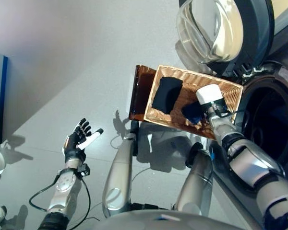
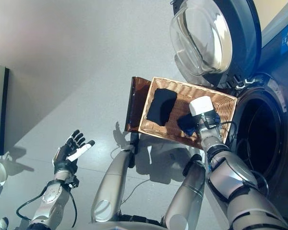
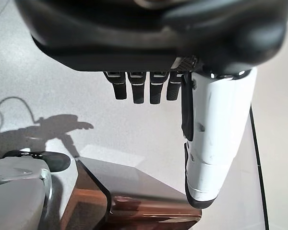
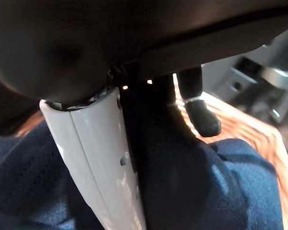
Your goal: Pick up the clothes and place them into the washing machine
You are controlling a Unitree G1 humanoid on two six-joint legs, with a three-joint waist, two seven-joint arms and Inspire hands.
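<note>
Right against our right wrist camera, navy cloth [image 4: 240, 177] bunches under our right hand [image 1: 207, 111], thumb and fingers curled into it, pinching a fold. That hand sits inside the wicker basket [image 1: 230, 88], at the end nearest the washing machine drum [image 1: 273, 124]. A second dark garment [image 1: 166, 94] lies at the basket's far end from the drum, its long axis crosswise to the basket's length. We judge the grasp step is in hand; next comes lifting the cloth clear of the rim and swinging it toward the drum, whose door [image 1: 221, 28] stands wide. Our left hand [image 1: 78, 139] hangs spread and empty, well away from the basket.
</note>
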